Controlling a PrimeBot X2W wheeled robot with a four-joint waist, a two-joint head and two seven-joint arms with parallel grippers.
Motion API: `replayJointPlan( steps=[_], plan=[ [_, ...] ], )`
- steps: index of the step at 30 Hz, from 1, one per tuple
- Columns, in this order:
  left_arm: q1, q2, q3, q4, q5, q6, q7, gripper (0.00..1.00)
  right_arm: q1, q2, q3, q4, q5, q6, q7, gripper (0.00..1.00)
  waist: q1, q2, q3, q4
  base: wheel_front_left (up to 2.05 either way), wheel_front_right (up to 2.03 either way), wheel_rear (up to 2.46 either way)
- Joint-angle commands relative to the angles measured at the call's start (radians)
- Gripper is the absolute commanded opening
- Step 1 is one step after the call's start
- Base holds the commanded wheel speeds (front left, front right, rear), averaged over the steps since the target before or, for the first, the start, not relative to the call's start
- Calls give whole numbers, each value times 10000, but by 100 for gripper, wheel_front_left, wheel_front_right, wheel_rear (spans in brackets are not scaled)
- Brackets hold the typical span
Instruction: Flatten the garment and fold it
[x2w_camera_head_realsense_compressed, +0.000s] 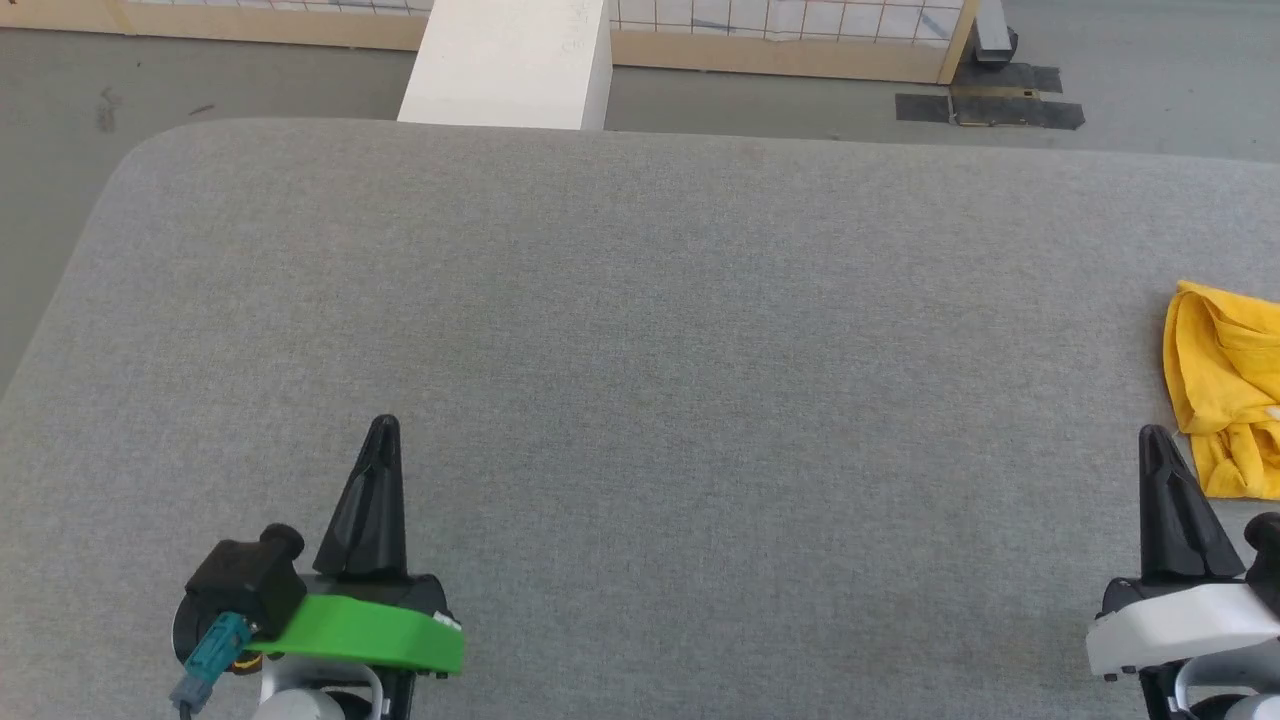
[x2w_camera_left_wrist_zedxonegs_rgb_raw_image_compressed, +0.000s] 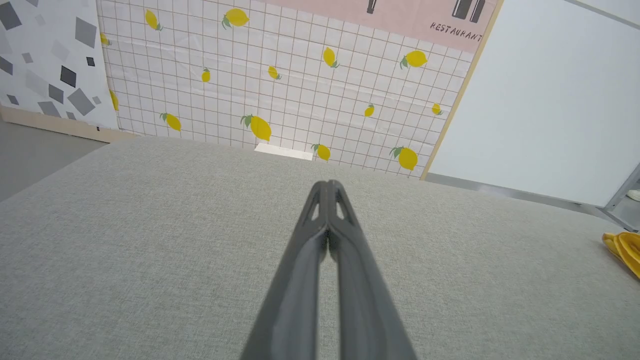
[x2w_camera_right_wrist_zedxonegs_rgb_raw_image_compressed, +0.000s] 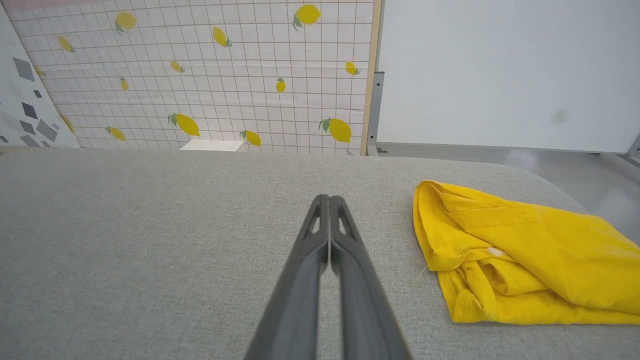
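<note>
The mustard-yellow garment (x2w_camera_head_realsense_compressed: 1225, 385) lies bunched in a loose heap at the table's right edge, partly cut off by the head view; its print is hidden in the folds. The right wrist view shows the garment (x2w_camera_right_wrist_zedxonegs_rgb_raw_image_compressed: 520, 250) lying to the right of my fingers. A yellow corner of the garment (x2w_camera_left_wrist_zedxonegs_rgb_raw_image_compressed: 625, 248) shows at the far right of the left wrist view. My right gripper (x2w_camera_head_realsense_compressed: 1155, 432) hovers shut and empty just left of the heap, apart from it; its tips (x2w_camera_right_wrist_zedxonegs_rgb_raw_image_compressed: 329, 199) are pressed together. My left gripper (x2w_camera_head_realsense_compressed: 384, 424) is shut, empty, at the lower left, with its fingertips (x2w_camera_left_wrist_zedxonegs_rgb_raw_image_compressed: 327, 185) touching.
A grey fabric-covered table (x2w_camera_head_realsense_compressed: 640, 330) spreads wide between the grippers. A white block (x2w_camera_head_realsense_compressed: 510, 62) stands beyond the far edge. A lemon-patterned tiled wall panel (x2w_camera_left_wrist_zedxonegs_rgb_raw_image_compressed: 280, 75) and grey floor (x2w_camera_head_realsense_compressed: 150, 80) lie behind; the table's left corner is rounded.
</note>
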Motion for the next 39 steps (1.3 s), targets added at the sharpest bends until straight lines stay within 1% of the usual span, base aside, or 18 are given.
replayJointPlan(
  steps=[1, 39],
  plan=[
    [1, -30, 37, 15, 131, 13, 48, 0, -18, 0, 60, 16, -25, -1, 45, 0, 1, -1, -20, -8, 0, 0, 0],
    [-1, -254, 372, 127, 1159, 114, 836, 0, -156, 2, 708, 151, -214, -6, 393, 0, 1, -1, -498, -163, 0, 0, 0]
  ],
)
